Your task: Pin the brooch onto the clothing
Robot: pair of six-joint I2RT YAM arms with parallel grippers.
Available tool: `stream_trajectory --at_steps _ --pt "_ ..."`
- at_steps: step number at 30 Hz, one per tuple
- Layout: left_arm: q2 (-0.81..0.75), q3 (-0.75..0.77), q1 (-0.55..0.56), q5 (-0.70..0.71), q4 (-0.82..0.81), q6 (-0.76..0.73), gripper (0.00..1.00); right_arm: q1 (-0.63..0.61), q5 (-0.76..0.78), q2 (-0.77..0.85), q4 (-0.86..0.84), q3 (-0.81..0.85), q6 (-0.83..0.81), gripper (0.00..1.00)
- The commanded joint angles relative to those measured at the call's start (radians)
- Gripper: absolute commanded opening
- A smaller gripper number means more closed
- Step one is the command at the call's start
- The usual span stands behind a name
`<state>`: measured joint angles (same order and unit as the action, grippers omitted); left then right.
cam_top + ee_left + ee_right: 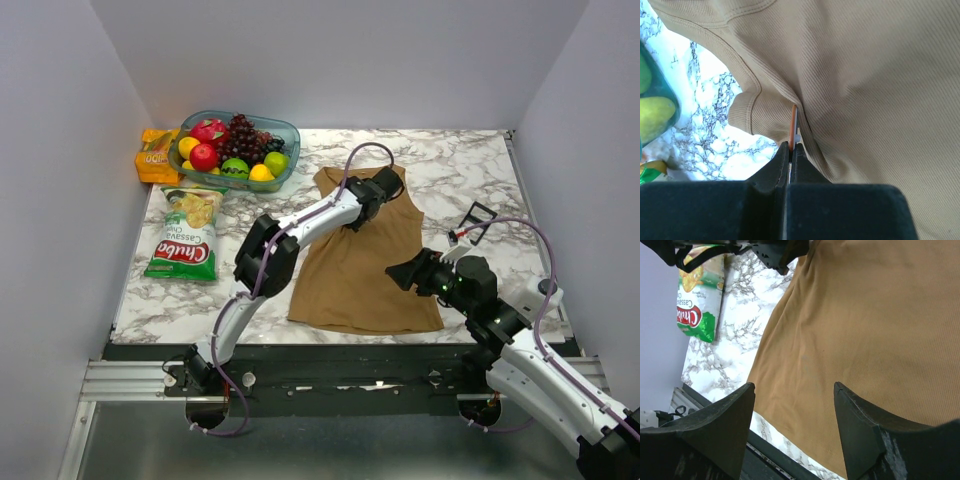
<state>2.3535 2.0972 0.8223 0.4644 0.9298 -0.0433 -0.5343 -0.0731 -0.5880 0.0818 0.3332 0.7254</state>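
Note:
The tan-brown tank top (360,270) lies flat in the middle of the table. My left gripper (372,190) is down on its upper part, by the left armhole. In the left wrist view the gripper (790,146) is shut on the brooch (792,125), seen edge-on as a thin reddish disc with a pale bit, pressed against a fold of the top (865,75). The brooch is hidden in the top view. My right gripper (405,272) is open and empty over the top's lower right part. In its own view the gripper (795,386) hovers above the fabric (865,315).
A bowl of fruit (235,150) and an orange packet (155,155) stand at the back left. A green-and-white chips bag (185,235) lies left of the top. A small black frame (478,215) sits to the right of the top.

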Motion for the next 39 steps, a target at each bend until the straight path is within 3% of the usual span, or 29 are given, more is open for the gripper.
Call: stream_trajectory --at_steps 1,13,39 --pt "-0.072 -0.032 -0.031 -0.072 -0.042 0.026 0.00 0.008 -0.014 0.001 0.010 -0.017 0.008 0.72" --pt "-0.134 -0.103 -0.069 -0.194 -0.101 0.075 0.00 0.007 -0.019 -0.009 0.009 -0.023 0.011 0.72" --pt "-0.166 -0.169 -0.089 -0.185 -0.131 0.071 0.00 0.007 -0.022 -0.007 0.006 -0.023 0.016 0.73"
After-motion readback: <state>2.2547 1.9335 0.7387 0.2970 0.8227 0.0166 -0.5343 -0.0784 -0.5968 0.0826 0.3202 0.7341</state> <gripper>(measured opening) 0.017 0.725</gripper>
